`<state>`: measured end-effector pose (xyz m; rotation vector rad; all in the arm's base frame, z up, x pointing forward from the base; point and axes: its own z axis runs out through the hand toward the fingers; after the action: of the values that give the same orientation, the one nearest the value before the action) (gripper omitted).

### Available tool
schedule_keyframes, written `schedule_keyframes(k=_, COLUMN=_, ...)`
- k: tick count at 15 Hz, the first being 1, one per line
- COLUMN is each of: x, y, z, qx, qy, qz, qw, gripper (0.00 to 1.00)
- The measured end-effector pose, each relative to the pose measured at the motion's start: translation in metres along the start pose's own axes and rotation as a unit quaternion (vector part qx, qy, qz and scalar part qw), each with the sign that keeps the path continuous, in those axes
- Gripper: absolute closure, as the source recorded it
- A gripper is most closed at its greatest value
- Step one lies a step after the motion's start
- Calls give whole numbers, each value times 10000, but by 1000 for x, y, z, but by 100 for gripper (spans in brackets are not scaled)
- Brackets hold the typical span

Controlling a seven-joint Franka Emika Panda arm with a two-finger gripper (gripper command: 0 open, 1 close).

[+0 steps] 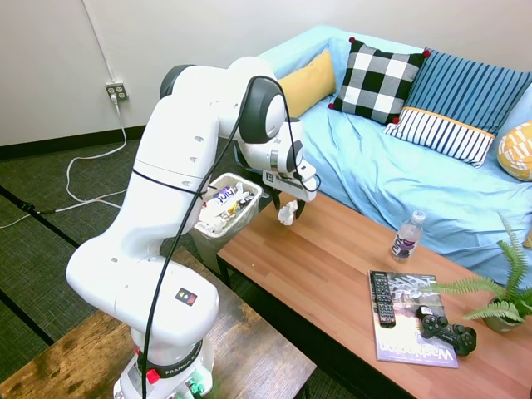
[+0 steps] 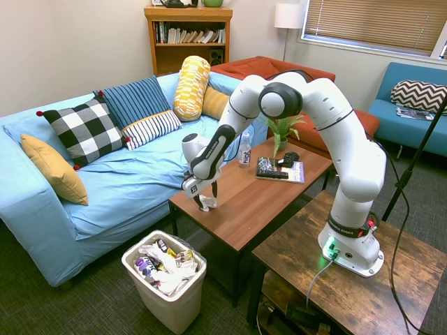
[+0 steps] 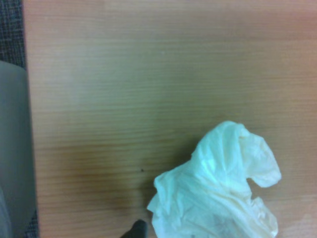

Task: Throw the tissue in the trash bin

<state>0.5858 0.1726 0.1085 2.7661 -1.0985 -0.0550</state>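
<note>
gripper (image 2: 204, 197) wide open over the tissue (image 2: 207, 203), hanging just above the near-left corner of the wooden coffee table (image 2: 244, 202), crumpled white wad showing below the fingers and filling a corner of the wrist view (image 3: 218, 188). left of and below that corner, on the floor: trash bin (image 2: 167, 307), white liner folded over the rim, stuffed with wrappers and other crumpled papers. further right along the table: water bottle (image 2: 244, 150) upright by the sofa edge, then remote (image 2: 265, 167) lying on a magazine (image 2: 297, 171), black game controller (image 2: 288, 160) beside it, potted fern (image 2: 283, 129) at the far end
</note>
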Motion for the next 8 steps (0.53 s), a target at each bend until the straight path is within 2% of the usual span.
schedule_keyframes(k=8, x=6, y=-6, z=12, qx=23, qy=-104, qz=80, qw=9999, gripper=100)
